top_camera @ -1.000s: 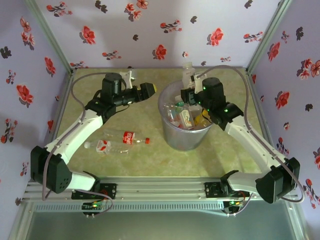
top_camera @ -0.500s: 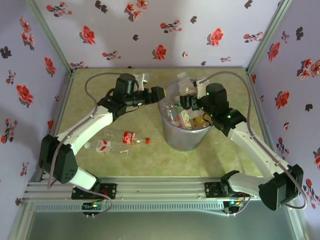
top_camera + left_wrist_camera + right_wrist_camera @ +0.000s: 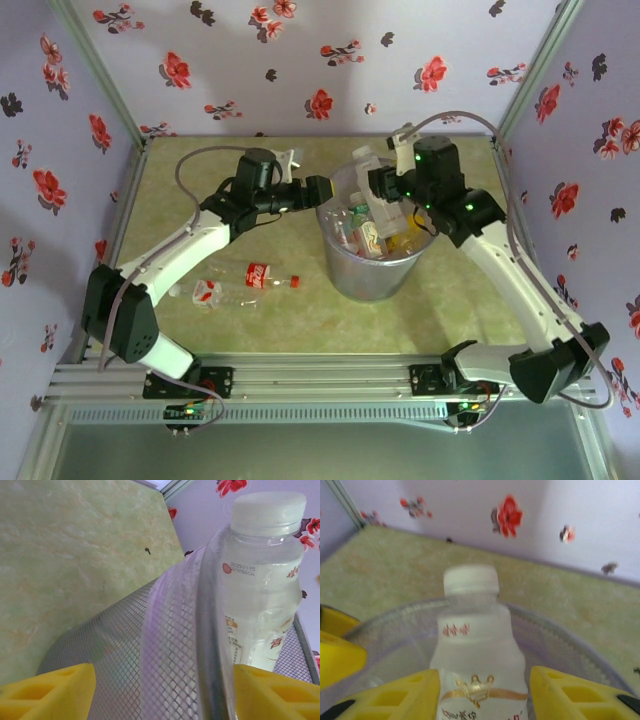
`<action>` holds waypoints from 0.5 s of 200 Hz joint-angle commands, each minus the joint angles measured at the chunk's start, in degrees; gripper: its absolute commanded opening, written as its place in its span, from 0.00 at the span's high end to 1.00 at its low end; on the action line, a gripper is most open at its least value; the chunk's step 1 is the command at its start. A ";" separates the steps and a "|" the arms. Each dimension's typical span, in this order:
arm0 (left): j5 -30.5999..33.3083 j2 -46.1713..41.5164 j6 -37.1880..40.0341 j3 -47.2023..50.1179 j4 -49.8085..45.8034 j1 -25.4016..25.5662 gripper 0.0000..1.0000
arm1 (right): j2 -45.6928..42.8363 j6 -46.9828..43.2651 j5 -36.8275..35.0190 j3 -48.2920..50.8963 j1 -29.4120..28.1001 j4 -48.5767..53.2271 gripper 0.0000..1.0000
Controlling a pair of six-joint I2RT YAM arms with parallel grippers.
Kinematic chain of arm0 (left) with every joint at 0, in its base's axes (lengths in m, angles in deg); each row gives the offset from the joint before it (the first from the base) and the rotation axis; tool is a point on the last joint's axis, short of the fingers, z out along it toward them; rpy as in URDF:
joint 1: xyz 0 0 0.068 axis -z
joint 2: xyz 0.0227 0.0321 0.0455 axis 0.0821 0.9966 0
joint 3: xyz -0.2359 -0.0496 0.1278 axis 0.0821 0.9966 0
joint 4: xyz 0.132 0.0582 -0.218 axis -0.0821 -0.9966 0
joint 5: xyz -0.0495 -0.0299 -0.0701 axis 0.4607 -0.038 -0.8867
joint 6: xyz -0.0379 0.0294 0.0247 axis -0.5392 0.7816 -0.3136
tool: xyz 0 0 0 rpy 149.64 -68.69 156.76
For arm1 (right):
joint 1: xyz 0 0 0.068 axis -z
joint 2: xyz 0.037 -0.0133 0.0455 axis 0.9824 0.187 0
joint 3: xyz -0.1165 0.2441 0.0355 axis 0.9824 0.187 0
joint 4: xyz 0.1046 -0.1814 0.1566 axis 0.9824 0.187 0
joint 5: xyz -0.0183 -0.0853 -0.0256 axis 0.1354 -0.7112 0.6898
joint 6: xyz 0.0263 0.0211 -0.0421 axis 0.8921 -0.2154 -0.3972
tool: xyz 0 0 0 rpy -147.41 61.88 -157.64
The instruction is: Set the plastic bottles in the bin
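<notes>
right fingers point(image 3: 405, 695) clamped on the white-capped bottle point(image 3: 472, 625), which is over the bin point(image 3: 366, 280) near its 12 o'clock rim. left fingers point(image 3: 50, 690) wide, astride the rim at 10 o'clock. Risk: if released this close to the rim, the bottle could clip it and drop outside. A nudge from the left fingers could tip the bin. Two more bottles point(image 3: 255, 275) on the counter point(image 3: 200, 200) at the bin's 8 o'clock.
</notes>
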 commanded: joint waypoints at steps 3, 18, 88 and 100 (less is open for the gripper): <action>0.27 0.71 0.75 -1.62 -0.22 0.42 0.30 | 0.67 1.60 -1.22 2.17 -0.69 6.60 0.56; 0.38 0.95 0.72 -1.71 -0.22 0.42 0.30 | -1.04 3.83 -0.17 6.03 -0.86 5.61 0.60; 0.69 1.33 0.58 -1.73 -0.04 0.93 0.30 | -4.14 7.65 3.09 18.45 -0.95 -0.78 0.60; 0.69 1.33 0.60 -1.65 0.11 0.94 0.30 | -4.45 7.26 3.07 18.69 -0.95 -0.98 0.60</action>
